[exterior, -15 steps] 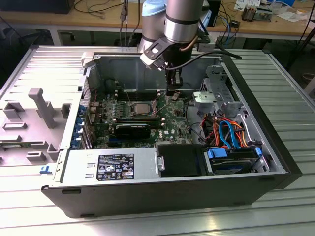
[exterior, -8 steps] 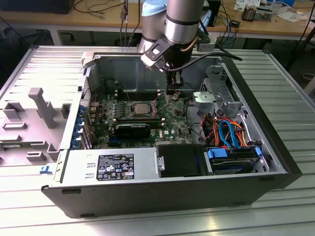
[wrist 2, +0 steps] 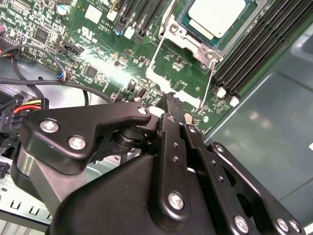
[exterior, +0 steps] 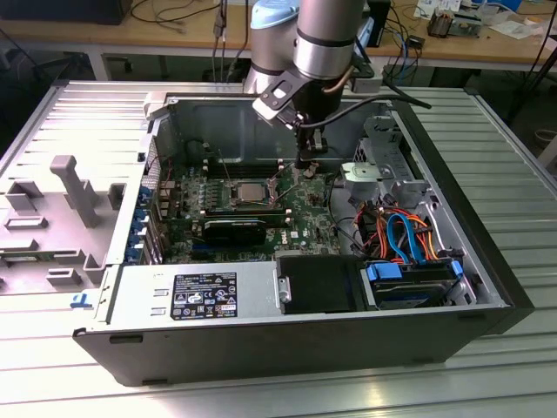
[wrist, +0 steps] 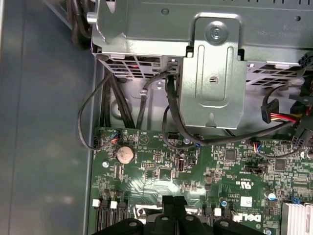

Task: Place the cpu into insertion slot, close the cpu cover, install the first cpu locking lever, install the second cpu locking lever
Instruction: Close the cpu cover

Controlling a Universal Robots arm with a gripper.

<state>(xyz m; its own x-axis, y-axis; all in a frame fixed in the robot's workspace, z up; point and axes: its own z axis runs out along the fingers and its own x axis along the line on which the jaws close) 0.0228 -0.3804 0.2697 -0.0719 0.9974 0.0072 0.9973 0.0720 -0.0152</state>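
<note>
Gripper: the gripper [exterior: 304, 164] hangs inside the open computer case [exterior: 487, 261], its fingers drawn together with nothing between them. In both wrist views [wrist 2: 169, 98] [wrist: 173, 199] the tips sit just above the green board [wrist: 161, 171].
Cpu: the cpu [exterior: 246, 190] lies flat in the insertion slot [exterior: 228, 202], with its silvery top bare. In the exterior view the gripper is at about 2 o'clock from it, and near.
Cover: in the second wrist view the cpu cover [wrist 2: 182, 96] is swung off the cpu [wrist 2: 215, 17], on the gripper's side, and the board shows through its window.
Writing: a black sticker [exterior: 204, 294] with white small print and marks sits on the grey power supply [exterior: 148, 296], at 6 o'clock from the cpu. White lettering [wrist: 244, 215] is printed on the board.
Around: the coloured cables [exterior: 396, 231] are at 4 o'clock from the cpu and a blue drive holder [exterior: 383, 272] lies beyond them. The first wrist view shows a coin battery [wrist: 124, 154] and a metal bracket [wrist: 212, 73].
In the way: black cables [wrist: 171, 112] loop over the board's edge near the gripper.
Worktop: the case rests on a ribbed metal worktop [exterior: 522, 157].
</note>
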